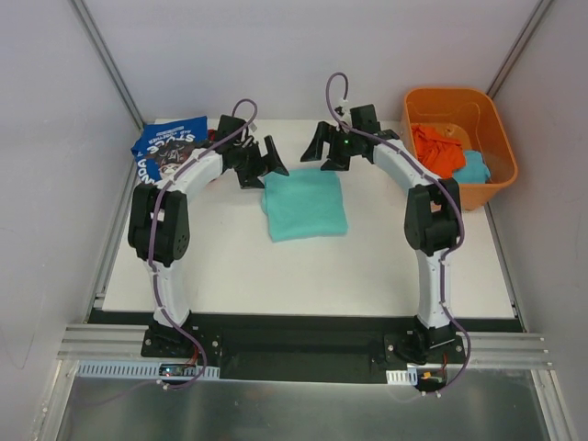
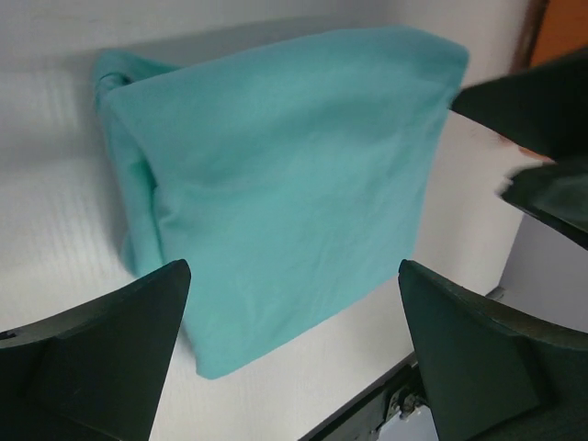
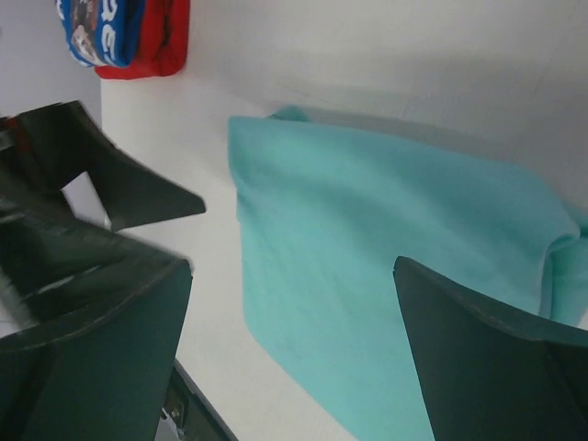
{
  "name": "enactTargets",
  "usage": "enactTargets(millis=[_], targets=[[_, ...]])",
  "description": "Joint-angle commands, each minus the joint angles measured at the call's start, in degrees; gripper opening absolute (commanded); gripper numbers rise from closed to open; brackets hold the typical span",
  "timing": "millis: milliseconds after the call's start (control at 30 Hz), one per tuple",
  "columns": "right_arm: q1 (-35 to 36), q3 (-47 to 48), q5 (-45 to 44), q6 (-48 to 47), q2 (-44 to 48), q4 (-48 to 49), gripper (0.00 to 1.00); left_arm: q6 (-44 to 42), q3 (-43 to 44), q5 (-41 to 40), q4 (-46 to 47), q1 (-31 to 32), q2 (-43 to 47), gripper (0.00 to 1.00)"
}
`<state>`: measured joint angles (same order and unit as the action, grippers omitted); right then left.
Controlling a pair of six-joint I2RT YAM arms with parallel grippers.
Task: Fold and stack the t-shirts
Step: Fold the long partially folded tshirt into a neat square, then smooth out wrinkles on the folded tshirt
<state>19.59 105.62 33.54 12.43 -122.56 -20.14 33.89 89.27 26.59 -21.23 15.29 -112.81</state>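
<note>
A folded mint-teal t-shirt lies flat on the white table; it also shows in the left wrist view and the right wrist view. A folded royal-blue t-shirt with white lettering lies at the back left corner on a red t-shirt. My left gripper is open and empty above the teal shirt's back left corner. My right gripper is open and empty just behind the shirt's back edge. The two grippers face each other.
An orange plastic tub stands at the back right and holds orange and light blue cloth. Grey walls close in the table's left, back and right sides. The black mounting rail runs along the near edge.
</note>
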Motion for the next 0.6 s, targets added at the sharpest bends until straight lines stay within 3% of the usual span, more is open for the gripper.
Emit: enactTargets(millis=[0, 300, 567], targets=[[-0.43, 9.76, 1.53, 1.72, -7.67, 0.54, 0.96, 1.88, 5.47, 9.0, 5.58, 0.09, -0.73, 0.99], [-3.07, 12.41, 1.7, 6.21, -14.89, 4.93, 0.96, 4.34, 15.22, 13.48, 6.2, -0.78, -17.68, 0.99], [-3.95, 10.92, 4.6, 7.79, -18.68, 6.43, 0.96, 5.31, 17.77, 9.79, 6.2, -1.75, -22.27, 0.99]])
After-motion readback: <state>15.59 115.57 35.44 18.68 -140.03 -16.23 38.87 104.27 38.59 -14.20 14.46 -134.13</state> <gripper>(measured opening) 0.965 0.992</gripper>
